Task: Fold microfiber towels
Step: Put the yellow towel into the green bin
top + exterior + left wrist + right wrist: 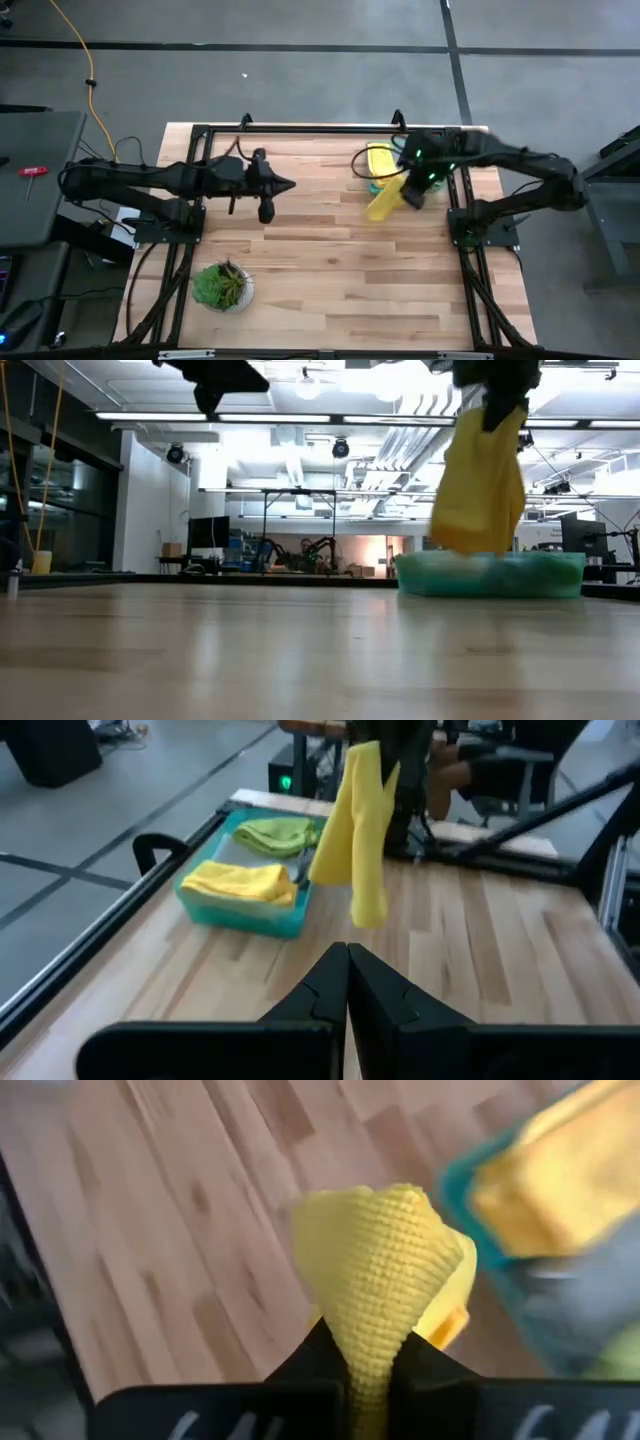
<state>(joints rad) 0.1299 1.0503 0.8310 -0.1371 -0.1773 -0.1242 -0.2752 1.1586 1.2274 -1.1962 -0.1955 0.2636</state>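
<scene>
The right claw [415,190], in the upper right of the high view, is clamped on a bright yellow microfiber towel [384,203], which hangs from it above the pale wooden surface [330,270], just beside a teal rectangular tray [374,186]. The right wrist view shows the yellow weave bunched and pinched between the two dark fingers [300,1360]. The low view shows the same towel [480,480] dangling free, its lower edge level with the tray's rim [490,575]. The left wrist view looks into the tray, where a folded yellow towel [240,880] and a crumpled lime green towel [275,833] lie. The left claw [288,185], centre-left, is closed and empty. A small leafy green potted plant [222,285] stands lower left.
</scene>
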